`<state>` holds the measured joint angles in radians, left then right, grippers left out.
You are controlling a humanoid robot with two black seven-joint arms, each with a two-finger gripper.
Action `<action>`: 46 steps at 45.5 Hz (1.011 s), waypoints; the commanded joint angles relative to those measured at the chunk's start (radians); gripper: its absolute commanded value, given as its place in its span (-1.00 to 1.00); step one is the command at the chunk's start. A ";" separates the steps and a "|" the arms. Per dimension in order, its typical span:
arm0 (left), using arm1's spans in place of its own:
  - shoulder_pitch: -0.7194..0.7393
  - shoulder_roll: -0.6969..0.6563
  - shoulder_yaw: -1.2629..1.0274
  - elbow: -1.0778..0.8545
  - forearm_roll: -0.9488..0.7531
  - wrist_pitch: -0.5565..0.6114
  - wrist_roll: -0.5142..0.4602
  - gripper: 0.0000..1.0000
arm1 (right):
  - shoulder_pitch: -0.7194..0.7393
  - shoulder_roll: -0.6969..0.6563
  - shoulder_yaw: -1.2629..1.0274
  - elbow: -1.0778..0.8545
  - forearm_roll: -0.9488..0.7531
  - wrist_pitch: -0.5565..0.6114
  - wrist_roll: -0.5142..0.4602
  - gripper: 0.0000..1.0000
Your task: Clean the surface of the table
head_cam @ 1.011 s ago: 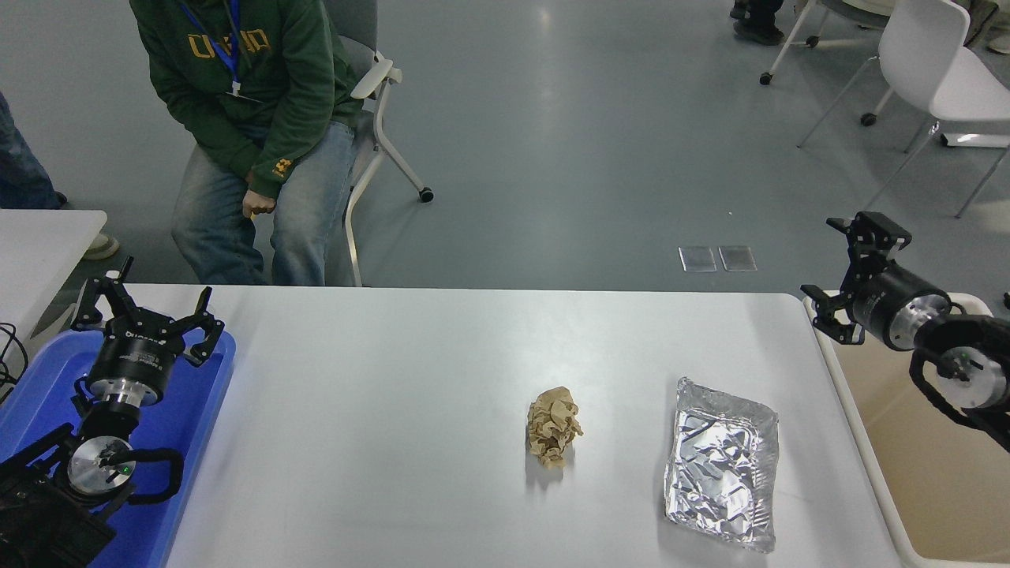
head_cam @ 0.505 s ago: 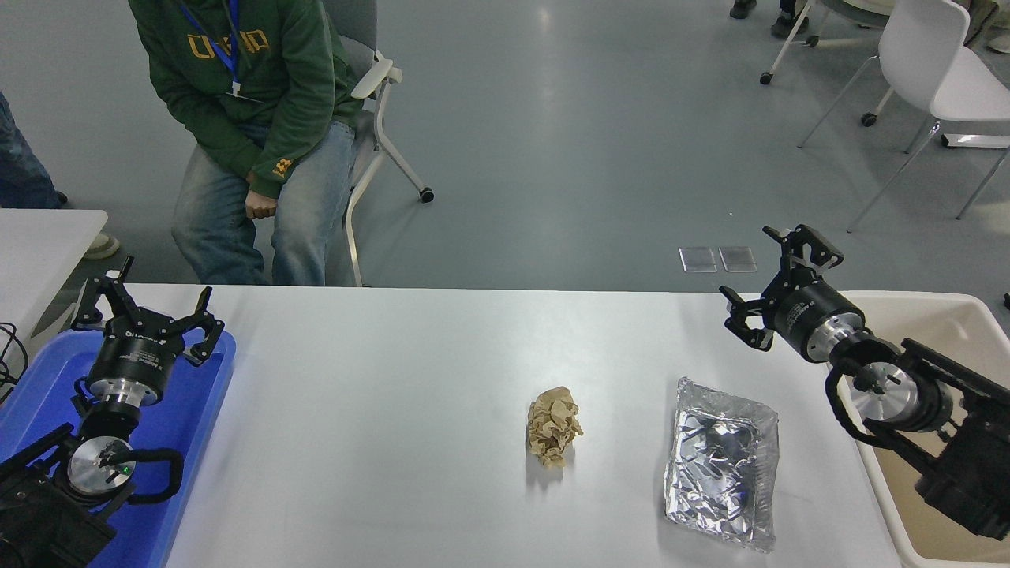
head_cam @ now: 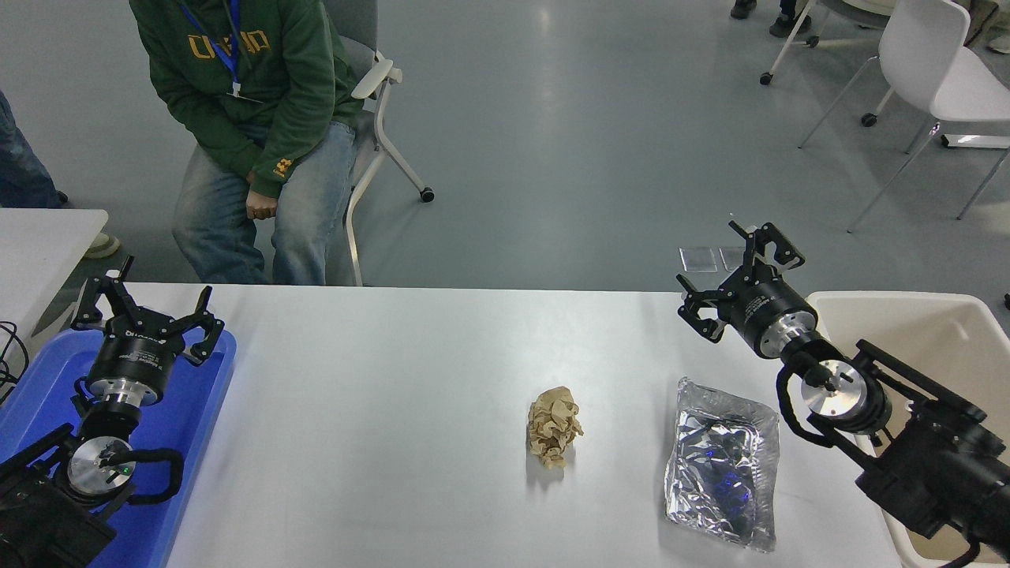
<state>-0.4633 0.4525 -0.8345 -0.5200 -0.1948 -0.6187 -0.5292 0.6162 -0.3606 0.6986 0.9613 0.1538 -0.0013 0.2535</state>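
White table surface (head_cam: pixel 394 410) fills the foreground | right gripper (head_cam: pixel 738 280) reaches over its far right edge, fingers spread, empty | left gripper (head_cam: pixel 146 315) parked lower left, splayed, empty

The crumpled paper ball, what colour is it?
The paper ball is light brown, seen in the head view.

The table surface (head_cam: pixel 394 394) looks smooth, matt white. The paper ball (head_cam: pixel 554 425) is rough, crumpled brown; the silvery packet (head_cam: pixel 722 461) is shiny, wrinkled plastic. The blue tray (head_cam: pixel 185 418) looks like smooth plastic.
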 commanded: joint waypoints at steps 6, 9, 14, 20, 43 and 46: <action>0.000 0.000 0.000 0.000 0.000 -0.001 0.000 1.00 | -0.009 0.014 0.010 -0.010 -0.002 0.000 0.007 1.00; 0.000 0.000 0.000 0.000 0.000 0.001 0.000 1.00 | -0.010 0.012 0.010 -0.010 -0.011 0.001 0.007 1.00; 0.000 0.000 0.000 0.000 0.000 -0.001 0.000 1.00 | -0.010 0.009 0.009 -0.009 -0.014 0.004 0.007 1.00; 0.000 0.000 0.000 0.000 0.000 -0.001 0.000 1.00 | -0.010 0.008 0.004 -0.007 -0.019 0.006 0.009 1.00; 0.000 0.000 0.000 0.000 0.000 -0.001 0.000 1.00 | -0.027 0.003 0.006 -0.024 -0.214 0.000 0.059 1.00; 0.000 0.000 0.000 0.000 0.000 0.001 0.000 1.00 | -0.027 0.003 0.006 -0.029 -0.223 0.000 0.064 1.00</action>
<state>-0.4633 0.4525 -0.8345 -0.5198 -0.1948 -0.6196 -0.5292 0.5946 -0.3572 0.7042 0.9473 -0.0159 -0.0014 0.2982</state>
